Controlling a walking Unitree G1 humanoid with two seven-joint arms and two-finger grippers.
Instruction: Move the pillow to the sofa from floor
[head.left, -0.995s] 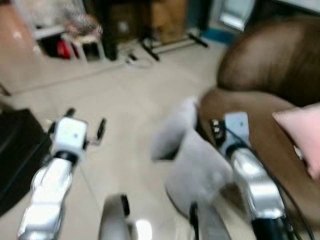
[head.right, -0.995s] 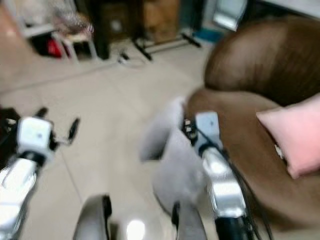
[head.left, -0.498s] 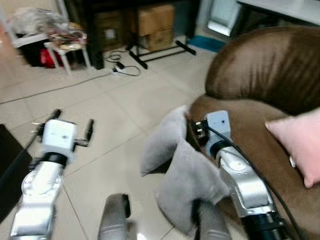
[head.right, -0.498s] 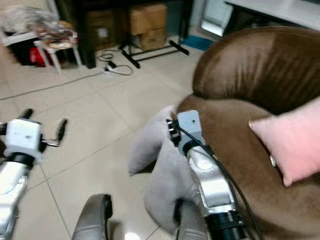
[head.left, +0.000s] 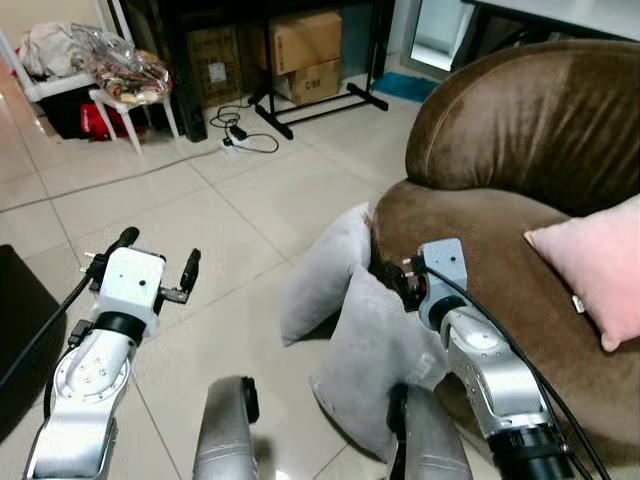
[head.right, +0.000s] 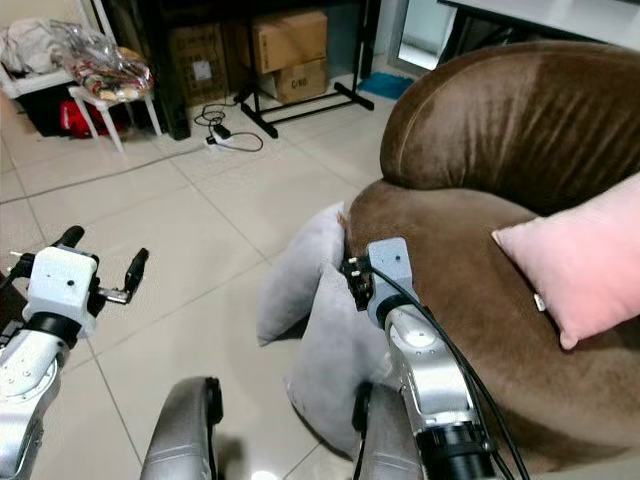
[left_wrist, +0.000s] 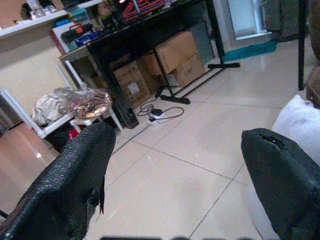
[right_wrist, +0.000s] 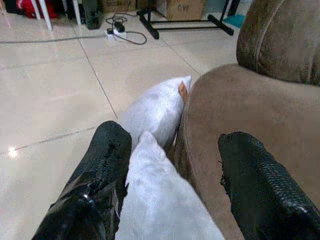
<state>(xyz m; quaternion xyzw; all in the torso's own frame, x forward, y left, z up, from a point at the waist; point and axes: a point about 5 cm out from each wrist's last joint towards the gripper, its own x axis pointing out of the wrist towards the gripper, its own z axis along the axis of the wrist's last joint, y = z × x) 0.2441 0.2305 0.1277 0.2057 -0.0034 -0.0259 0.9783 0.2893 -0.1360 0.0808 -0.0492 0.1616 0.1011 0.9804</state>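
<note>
Two grey pillows lean on the floor against the front of the brown sofa (head.left: 520, 130): a farther one (head.left: 325, 270) and a nearer one (head.left: 375, 355). My right gripper (right_wrist: 175, 135) is open, just above the nearer pillow's top edge where it meets the sofa seat, with one finger (right_wrist: 107, 165) over the floor side and the other (right_wrist: 255, 180) over the seat. Over bare tiles to the left, my left gripper (head.left: 160, 245) is open and holds nothing. A pink pillow (head.left: 595, 265) lies on the sofa seat at the right.
At the back stand cardboard boxes (head.left: 305, 40) under a dark table, a black stand's legs (head.left: 330, 100), a power strip with cable (head.left: 240, 135) and a white stool with a bag (head.left: 125, 75). A black object (head.left: 15, 330) sits at the left edge. My grey legs (head.left: 225, 430) show at the bottom.
The whole view has shifted and sharpened as the camera moved and settled. Both arms keep much the same pose, and the right gripper stays over the nearer grey pillow.
</note>
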